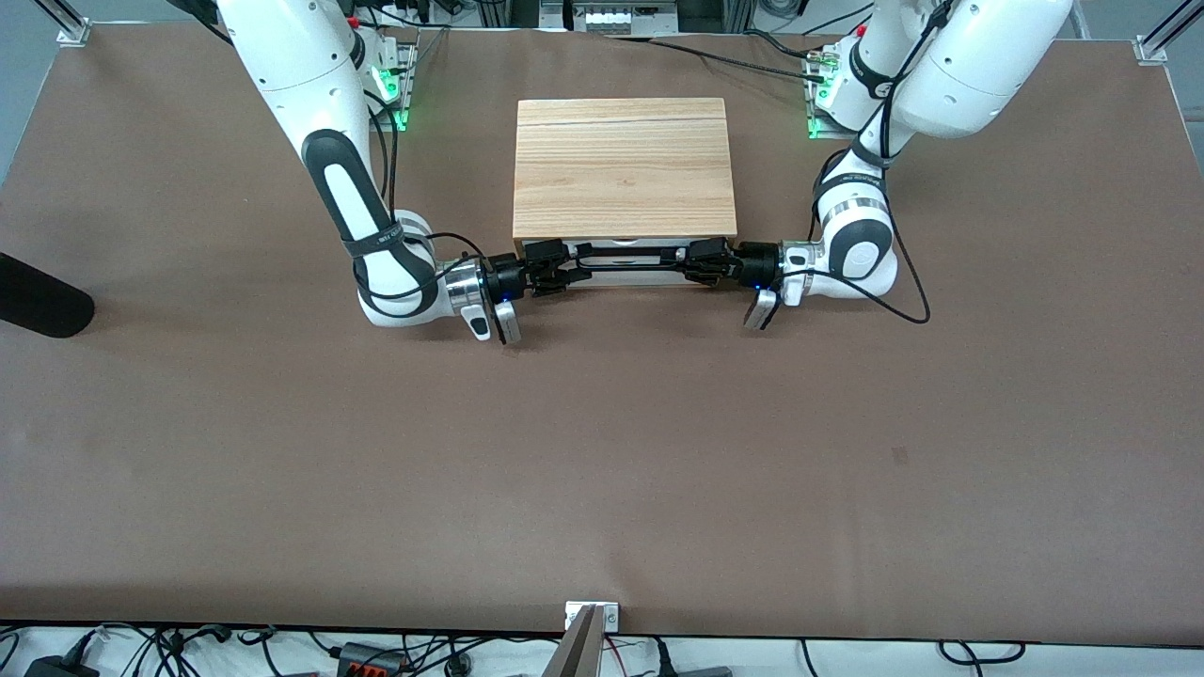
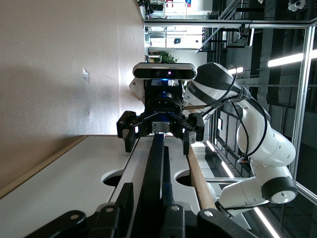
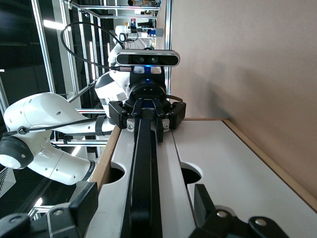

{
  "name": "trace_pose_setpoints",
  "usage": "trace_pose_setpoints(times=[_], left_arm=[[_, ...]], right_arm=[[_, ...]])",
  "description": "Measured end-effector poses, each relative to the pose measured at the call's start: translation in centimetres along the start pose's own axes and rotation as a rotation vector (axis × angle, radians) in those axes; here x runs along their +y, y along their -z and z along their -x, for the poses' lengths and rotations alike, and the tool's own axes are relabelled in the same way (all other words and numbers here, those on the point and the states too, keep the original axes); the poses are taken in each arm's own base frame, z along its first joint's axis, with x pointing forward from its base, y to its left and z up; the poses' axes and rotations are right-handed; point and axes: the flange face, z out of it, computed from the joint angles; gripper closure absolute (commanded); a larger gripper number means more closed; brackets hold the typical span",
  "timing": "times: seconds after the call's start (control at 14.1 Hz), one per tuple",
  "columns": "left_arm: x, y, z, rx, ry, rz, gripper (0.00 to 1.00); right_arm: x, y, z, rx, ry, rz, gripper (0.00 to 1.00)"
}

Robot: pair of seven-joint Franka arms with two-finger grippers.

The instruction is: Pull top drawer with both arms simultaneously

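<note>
The top drawer's white front (image 1: pixel 625 276) shows just under the nearer edge of the wood cabinet top (image 1: pixel 624 169), with its black bar handle (image 1: pixel 628 264) across it. My left gripper (image 1: pixel 694 262) is at the handle's end toward the left arm and is shut on the bar (image 2: pixel 157 163); its own view shows it (image 2: pixel 147 192) tight around the bar. My right gripper (image 1: pixel 567 270) is at the other end. It (image 3: pixel 143 194) is open, with its fingers (image 3: pixel 85 198) wide on either side of the bar (image 3: pixel 143 158). A half-round notch (image 2: pixel 184 178) lies beside the wood slab.
The cabinet stands mid-table between the two arm bases. A black object (image 1: pixel 38 303) lies at the table's edge toward the right arm's end. A metal bracket (image 1: pixel 591 616) sits on the edge nearest the front camera. Cables trail by both wrists.
</note>
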Motion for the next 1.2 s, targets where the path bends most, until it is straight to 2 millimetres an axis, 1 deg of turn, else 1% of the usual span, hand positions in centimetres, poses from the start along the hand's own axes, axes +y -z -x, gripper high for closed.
trace_pose_setpoints(times=[0.07, 0.14, 0.21, 0.28, 0.42, 0.99, 1.2], left_arm=[[0.05, 0.03, -0.02, 0.000, 0.000, 0.005, 0.79], [0.09, 0.06, -0.04, 0.000, 0.000, 0.009, 0.82], [0.09, 0.09, -0.05, 0.001, 0.000, 0.009, 0.85], [0.14, 0.10, -0.06, 0.000, 0.000, 0.012, 0.89], [0.12, 0.14, -0.07, 0.001, 0.000, 0.012, 0.95], [0.15, 0.19, -0.16, 0.003, -0.001, 0.013, 0.98], [0.27, 0.29, -0.52, 0.007, -0.007, 0.011, 0.98]], right_arm=[[-0.01, 0.00, -0.01, 0.000, 0.000, 0.000, 0.66], [-0.01, 0.02, -0.01, 0.001, 0.000, 0.000, 0.77], [0.00, 0.08, -0.04, 0.002, 0.000, 0.001, 0.84], [0.01, 0.15, -0.06, 0.003, 0.000, 0.001, 0.92], [-0.06, 0.34, -0.16, 0.007, 0.003, -0.001, 1.00], [-0.16, 0.31, -0.22, 0.009, 0.015, -0.003, 1.00], [-0.16, 0.38, -0.72, 0.012, 0.023, -0.002, 1.00]])
